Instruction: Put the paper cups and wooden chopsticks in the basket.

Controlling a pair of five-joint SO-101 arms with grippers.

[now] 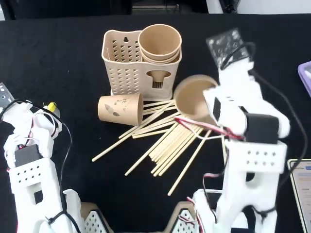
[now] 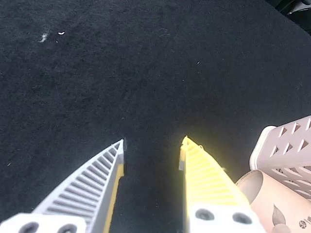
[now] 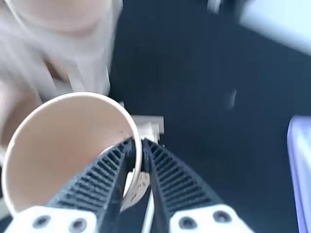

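A beige perforated basket stands at the back of the table with stacked paper cups in its right side. My right gripper is shut on the rim of a paper cup, held off the table just right of the basket; in the high view this cup hangs above the chopsticks. Another paper cup lies on its side in front of the basket. Several wooden chopsticks lie fanned across the middle. My left gripper is open over bare cloth at the left, near the lying cup.
The table is covered with black cloth. A purple object sits at the right edge and a printed card lies at the lower right. Open room lies on the left half of the table.
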